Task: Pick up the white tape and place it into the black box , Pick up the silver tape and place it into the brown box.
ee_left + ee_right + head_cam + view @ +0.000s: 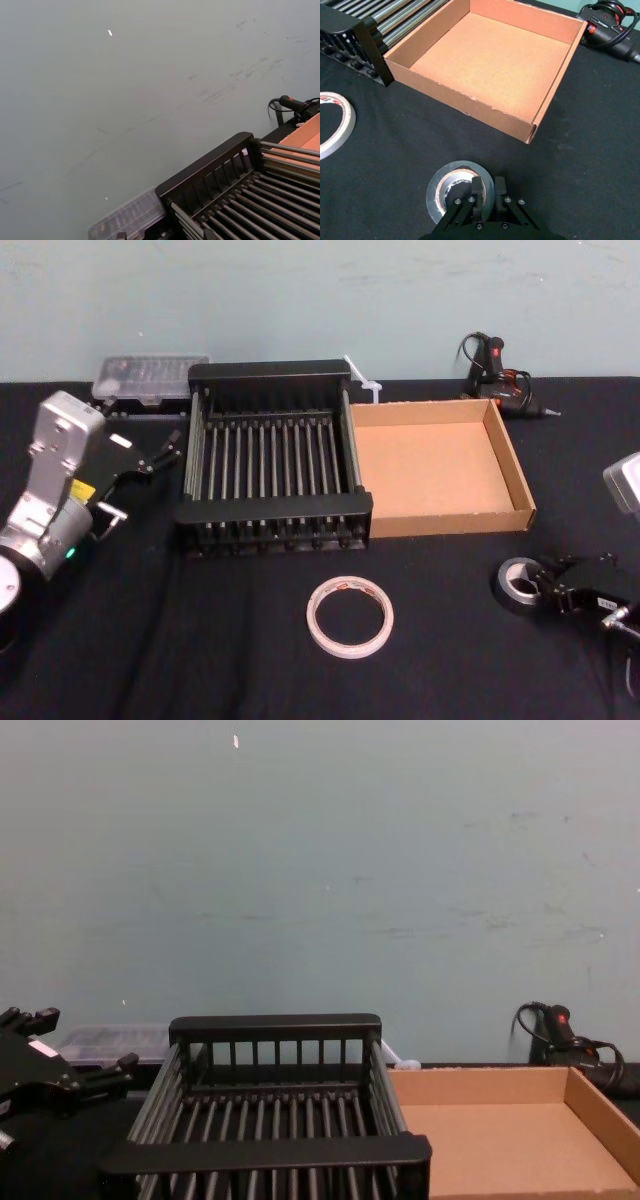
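While tight on tape (433, 192), end effector (488, 184)

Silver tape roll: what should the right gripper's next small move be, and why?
Probably a short straight lift. The right gripper has its fingers on either side of the silver tape's wall, apparently pinched on it, while the roll lies flat on the table. The brown box waits just beyond it. The left gripper sits idle beside the black box.
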